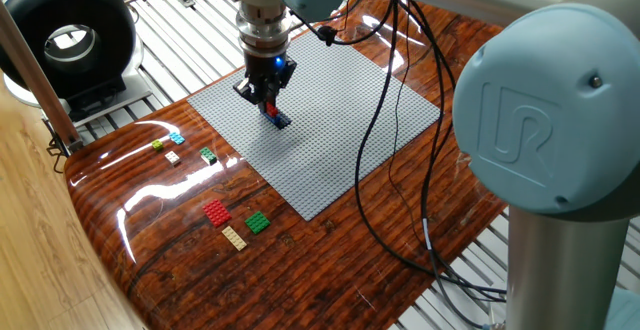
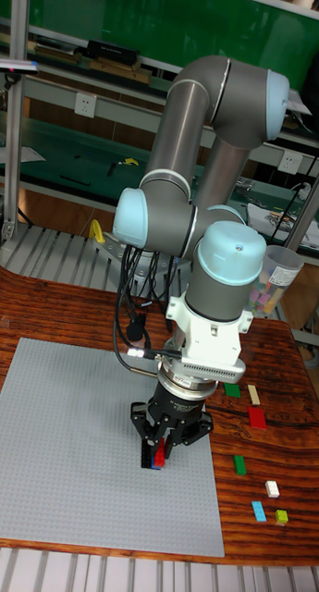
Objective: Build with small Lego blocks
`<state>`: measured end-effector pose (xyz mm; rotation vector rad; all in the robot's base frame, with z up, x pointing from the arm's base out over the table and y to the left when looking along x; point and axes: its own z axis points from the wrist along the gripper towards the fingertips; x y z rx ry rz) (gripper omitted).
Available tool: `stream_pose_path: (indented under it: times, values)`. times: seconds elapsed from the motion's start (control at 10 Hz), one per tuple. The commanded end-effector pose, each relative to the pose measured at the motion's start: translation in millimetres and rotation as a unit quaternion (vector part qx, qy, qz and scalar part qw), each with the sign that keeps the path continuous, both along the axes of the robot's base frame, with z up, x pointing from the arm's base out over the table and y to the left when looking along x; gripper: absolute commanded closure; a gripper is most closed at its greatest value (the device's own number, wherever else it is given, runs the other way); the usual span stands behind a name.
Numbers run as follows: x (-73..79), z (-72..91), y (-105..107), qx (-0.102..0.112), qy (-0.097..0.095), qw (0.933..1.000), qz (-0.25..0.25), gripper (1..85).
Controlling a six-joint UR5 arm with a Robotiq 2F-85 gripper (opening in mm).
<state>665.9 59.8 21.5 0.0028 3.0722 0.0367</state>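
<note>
Tan, red and green loose bricks (image 1: 232,224) lie left on the wood, well apart from the gripper (image 1: 268,98), which seems clamped on a red brick (image 2: 159,455), directly above the blue brick (image 1: 279,120) on the baseplate (image 1: 340,130).

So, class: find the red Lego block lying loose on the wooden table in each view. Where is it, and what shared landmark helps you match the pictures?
Fixed view: the red Lego block lies low and left of centre, beside the tan block and green block.
Tall fixed view: it lies right of centre, just right of the arm's wrist.
Shared landmark: the grey baseplate, whose nearest edge the block lies just off.
</note>
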Motion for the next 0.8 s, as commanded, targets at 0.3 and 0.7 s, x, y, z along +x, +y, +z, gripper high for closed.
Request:
stream_pose_path:
  times: [0.3,0.7]
  values:
    - [-9.6,3.9,-7.1,-0.003,0.012,0.9999,0.007,84.7]
    - [-9.1,4.2,-16.6,-0.014,0.016,0.9996,0.018,84.7]
